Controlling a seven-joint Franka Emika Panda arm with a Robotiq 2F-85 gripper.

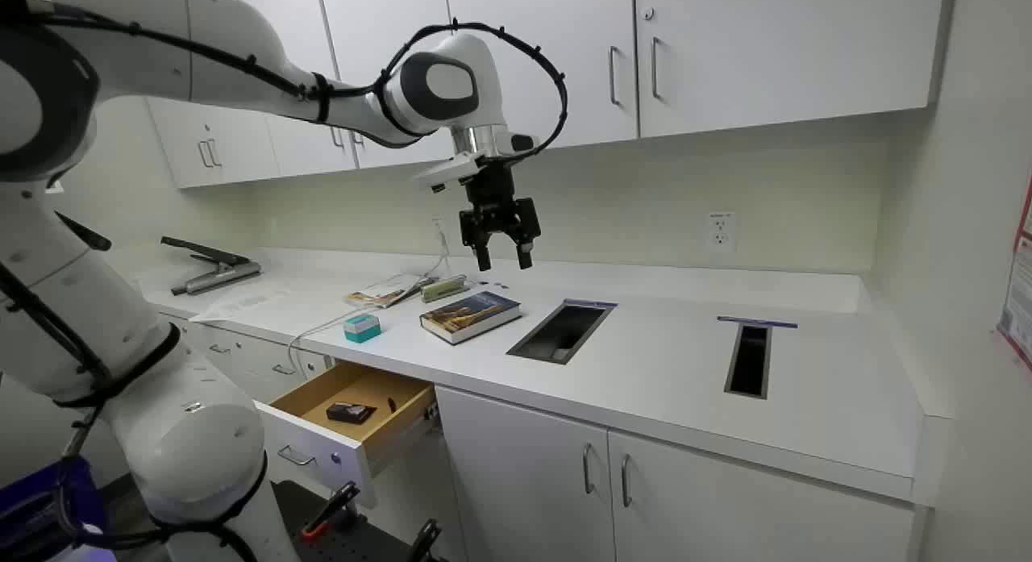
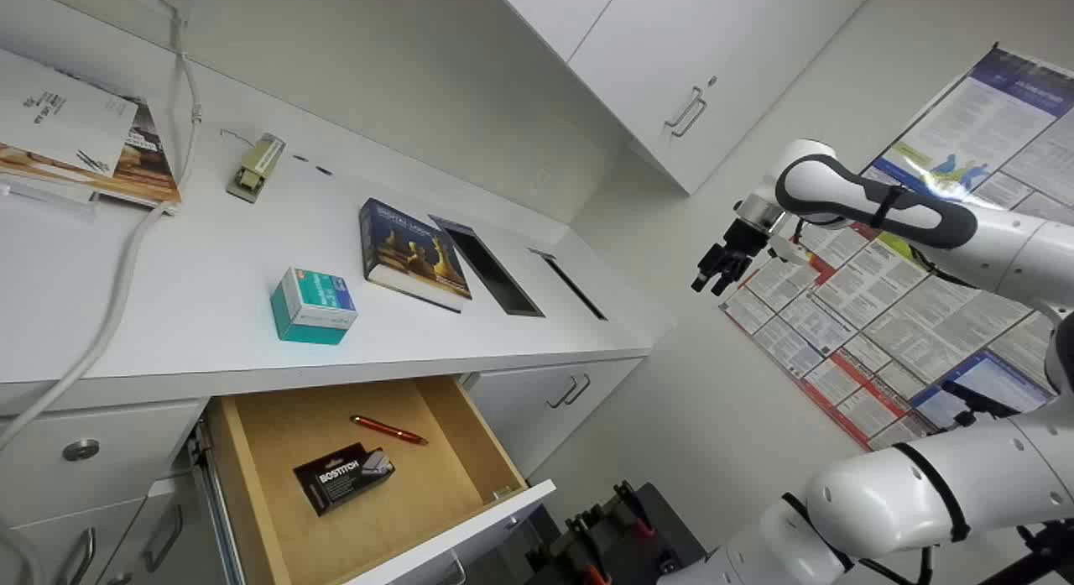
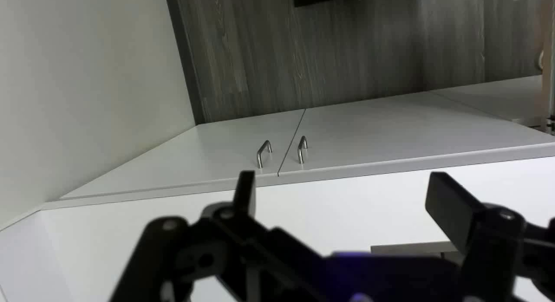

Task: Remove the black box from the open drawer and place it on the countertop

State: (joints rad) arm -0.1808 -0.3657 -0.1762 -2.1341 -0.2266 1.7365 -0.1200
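Note:
A small black box with white lettering [image 2: 344,477] lies flat in the open wooden drawer [image 2: 419,505]. The black box also shows in an exterior view [image 1: 351,413], with the white drawer front [image 1: 310,447] nearer the robot. The white countertop [image 1: 645,368] is above the drawer and shows in the wrist view [image 3: 329,211]. My gripper [image 1: 505,264] is open and empty, pointing down high above the countertop, up and to the right of the drawer in that view. Its fingers stand wide apart in the wrist view [image 3: 340,193]. The box and drawer interior are not visible in the wrist view.
A red pen [image 2: 388,430] lies beside the box. On the countertop are a teal-white box [image 2: 314,306], a thick book [image 2: 415,253], a greenish device [image 2: 256,167], papers, a white cable and two cut-outs [image 1: 562,332]. Upper cabinets [image 1: 548,62] hang behind the arm.

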